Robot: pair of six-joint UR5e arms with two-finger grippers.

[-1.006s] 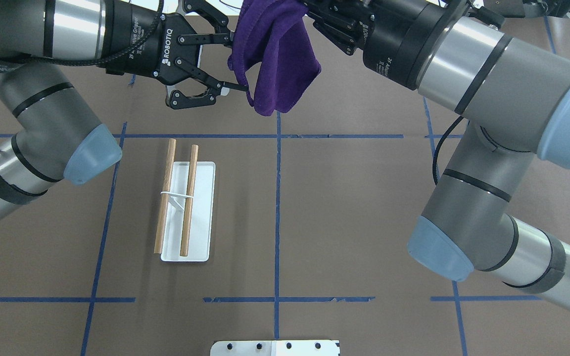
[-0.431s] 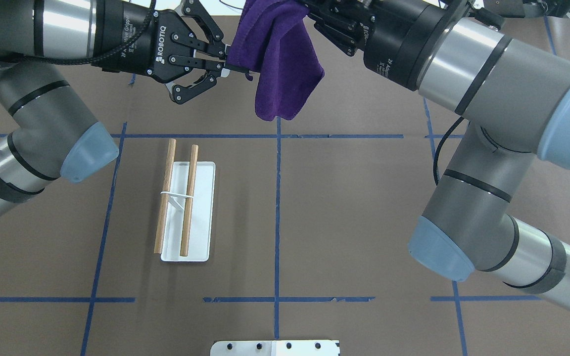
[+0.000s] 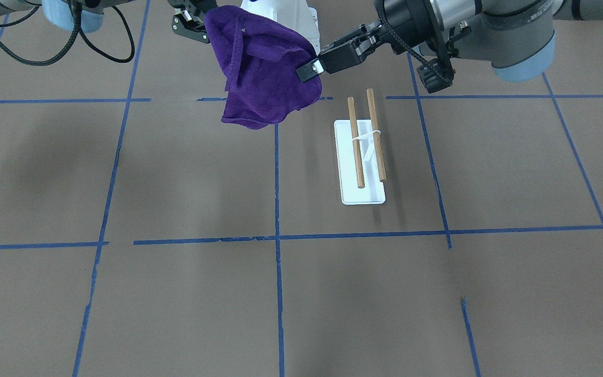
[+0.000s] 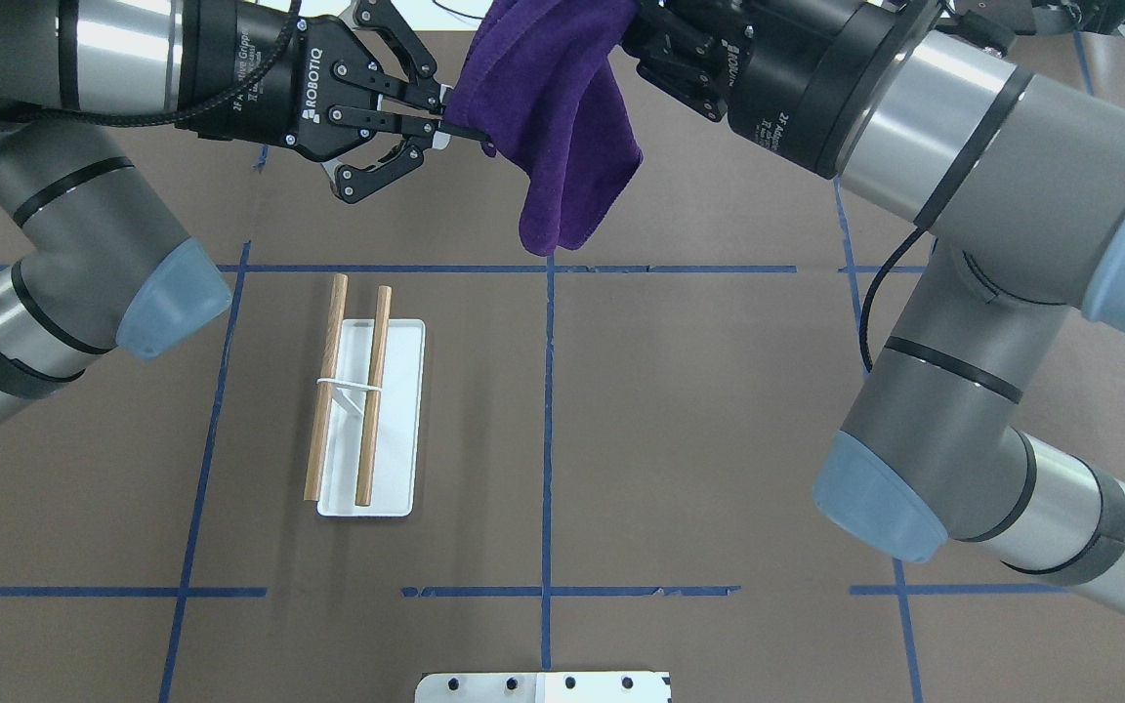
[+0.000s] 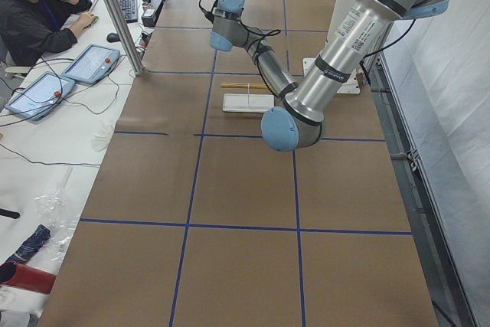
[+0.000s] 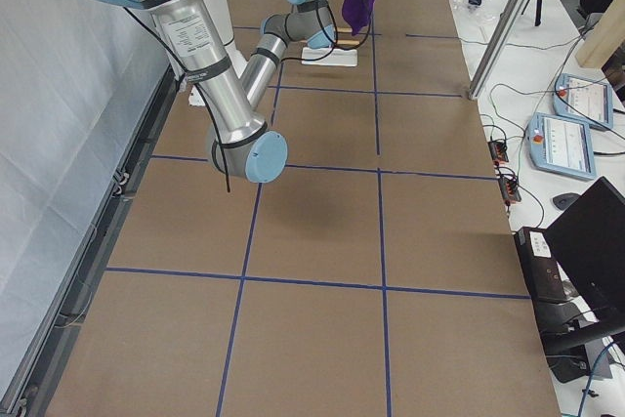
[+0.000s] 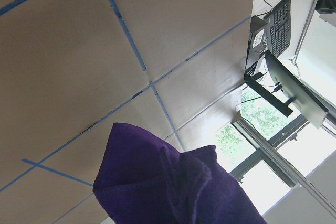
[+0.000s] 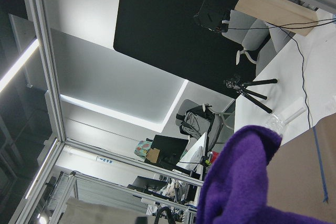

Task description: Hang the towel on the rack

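A purple towel hangs bunched in the air above the far part of the table, held by my left gripper. My left gripper is shut on the towel's left edge; in the front view it pinches the towel from that view's right. My right gripper is opening at the towel's top, with its fingertips hidden in the cloth. The rack stands on the table nearer the robot and to the left, below the towel. Its two wooden rods are bare. The towel fills the lower part of both wrist views.
Brown table covering with blue tape lines. A white bolted pedestal plate is at the near edge. An operator sits at a side desk with tablets and cables beyond the table's far edge.
My left gripper was open around the towel's edge and has shut on it. The right arm and the towel have shifted slightly to the right.
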